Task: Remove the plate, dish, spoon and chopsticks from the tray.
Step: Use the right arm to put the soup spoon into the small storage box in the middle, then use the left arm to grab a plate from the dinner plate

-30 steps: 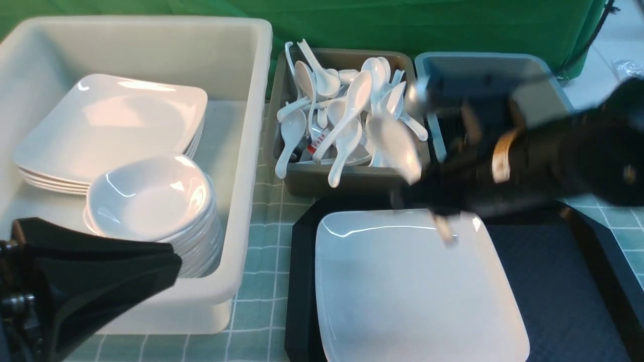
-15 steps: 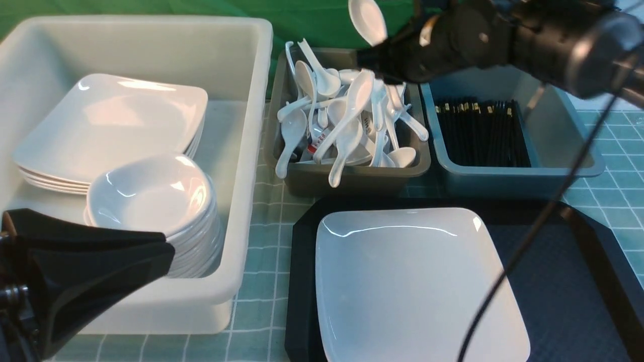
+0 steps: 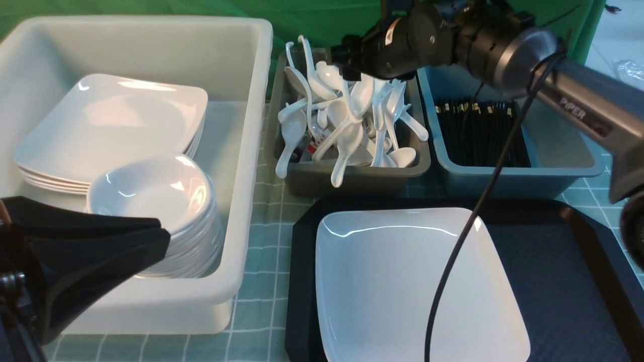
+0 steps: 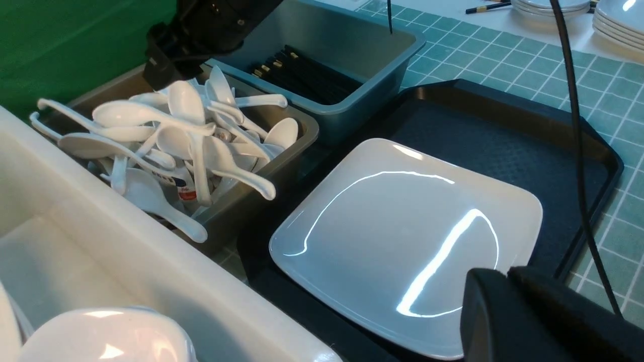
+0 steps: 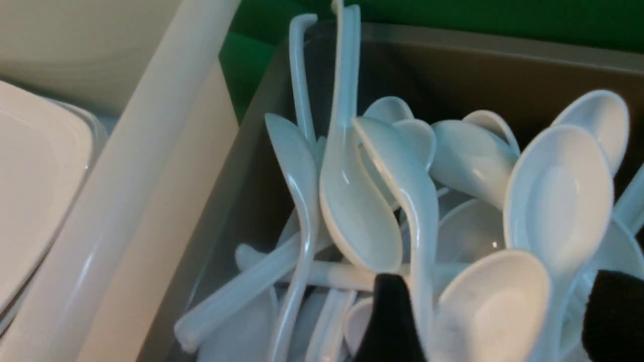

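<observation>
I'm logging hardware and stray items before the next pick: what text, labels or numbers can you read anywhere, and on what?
"PIPER": white letters on the grey link of the right arm.
Red-and-white label on something among the spoons in the brown-grey tub: too blurred to read.
Small white sticker near the right arm's wrist: too small to read.
Nothing else legible in any view.
</observation>
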You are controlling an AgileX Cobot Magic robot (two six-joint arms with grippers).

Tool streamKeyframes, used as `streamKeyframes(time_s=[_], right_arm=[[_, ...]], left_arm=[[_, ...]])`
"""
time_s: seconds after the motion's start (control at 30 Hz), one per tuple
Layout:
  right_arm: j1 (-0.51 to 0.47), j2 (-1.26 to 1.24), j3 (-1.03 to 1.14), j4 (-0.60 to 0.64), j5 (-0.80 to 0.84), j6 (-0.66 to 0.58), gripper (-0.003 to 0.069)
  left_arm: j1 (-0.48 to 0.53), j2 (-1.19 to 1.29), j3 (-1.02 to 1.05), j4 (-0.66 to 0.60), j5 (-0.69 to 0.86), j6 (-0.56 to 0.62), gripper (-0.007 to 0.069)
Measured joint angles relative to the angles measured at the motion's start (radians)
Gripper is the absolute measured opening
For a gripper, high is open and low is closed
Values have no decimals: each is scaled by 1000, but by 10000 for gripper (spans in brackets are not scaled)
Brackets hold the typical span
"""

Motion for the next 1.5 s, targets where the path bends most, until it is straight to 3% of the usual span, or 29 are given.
streamKeyframes(time_s=[0.13, 0.23, 0.27, 0.33, 0.43, 0.57, 0.67, 0.93, 1.13, 1.33, 1.5], right_arm=[[1, -79, 0, 0, 118, -81, 461], [1, -221, -5, 0, 362, -265, 272], [1, -228, -5, 0, 392, -274, 260], [1, -307, -8, -9, 562, -353, 114], [1, -388, 5, -76, 649, -372, 35], [1, -595, 195, -146, 649, -350, 20], [1, -772, 407, -148, 649, -315, 20], [1, -1271, 1047, -147, 539, -183, 20], [1, -1516, 1266, -127, 526, -140, 20], [1, -1674, 1339, -119, 534, -139, 20], [1, -1711, 1343, -118, 536, -139, 20]], left_arm=[[0, 0, 1, -7, -21, 0, 17], [0, 10, 14, -23, -50, 0, 17], [0, 14, 15, -23, -50, 0, 17], [0, 60, 15, -23, -42, 3, 17], [0, 179, -13, -39, 0, 38, 17], [-33, 395, -96, -103, 73, 211, 17], [-107, 519, -121, -90, 74, 273, 17], [-369, 875, -202, 198, 51, 297, 36], [-383, 1031, -219, 292, 0, 376, 202], [-382, 1102, -219, 345, -47, 430, 457], [-382, 1141, -219, 395, -99, 474, 490]])
